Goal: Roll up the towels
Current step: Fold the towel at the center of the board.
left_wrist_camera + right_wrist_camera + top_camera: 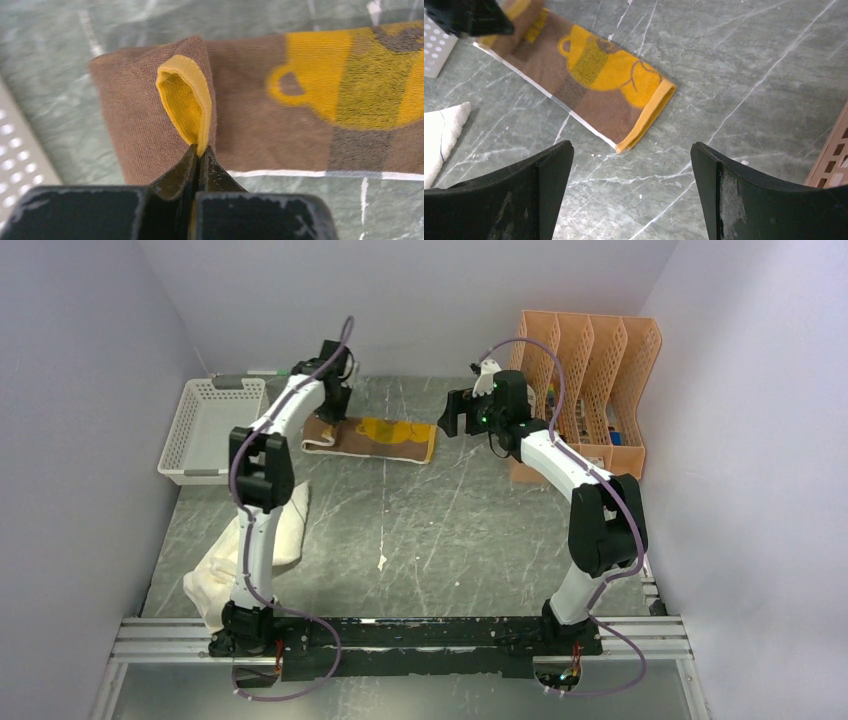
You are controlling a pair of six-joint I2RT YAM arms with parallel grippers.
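Towel (250, 140) (mustard-brown) in left end effector (199, 150)

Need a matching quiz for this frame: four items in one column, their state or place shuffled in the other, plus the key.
Column A
1. left gripper
2. right gripper
3. cream towel
4. white basket

Column B
a. open, holding nothing
b. at the table's left edge, far end
c. shut on a yellow hem of the brown-and-yellow towel
d. lying loose by the left arm's base

Pairs: 1-c, 2-a, 3-d, 4-b
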